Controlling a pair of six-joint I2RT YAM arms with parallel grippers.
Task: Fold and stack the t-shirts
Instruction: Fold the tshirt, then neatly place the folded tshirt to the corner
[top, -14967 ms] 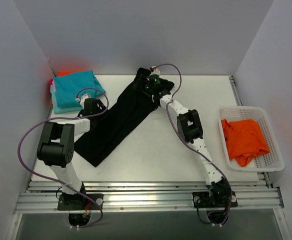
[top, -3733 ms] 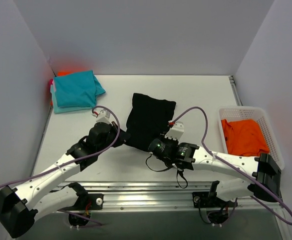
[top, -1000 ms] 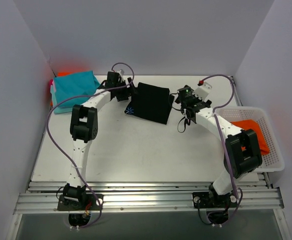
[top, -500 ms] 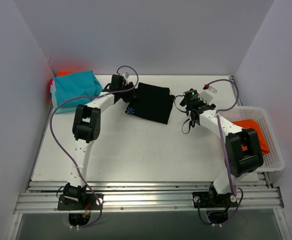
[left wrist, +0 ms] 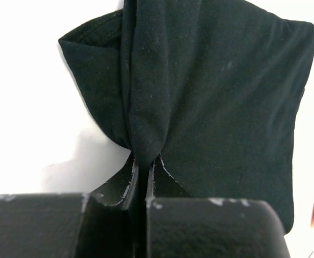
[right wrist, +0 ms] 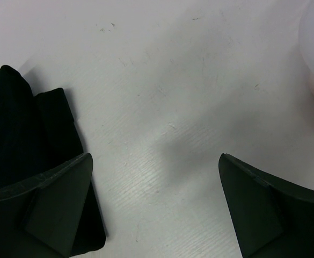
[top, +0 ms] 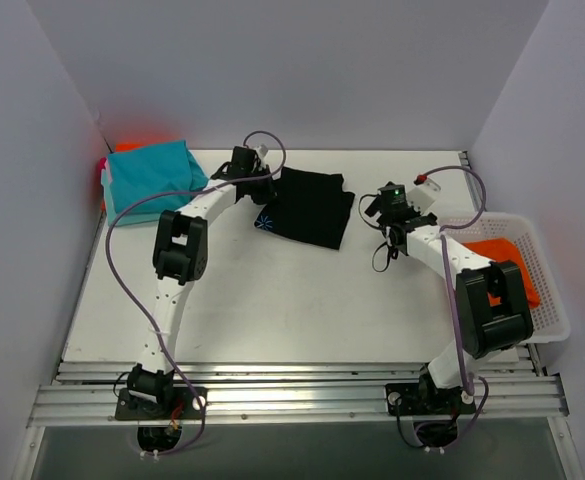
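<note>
White bench [top: 272,300] fills the enclosure between pale grey walls. On its far middle lies the folded black cloth t-shirt [top: 310,207]. The left gripper [top: 263,192] is clenched on a raised fold at the shirt's left edge, and the cloth bunches between its fingers [left wrist: 129,183]. The right gripper [top: 374,208] hangs released, jaws wide, over bare bench just right of the shirt. Teal folded t-shirts [top: 150,180] sit stacked at the far left. A bright orange t-shirt [top: 484,249] lies in the white lattice plastic basket [top: 550,300] on the right.
</note>
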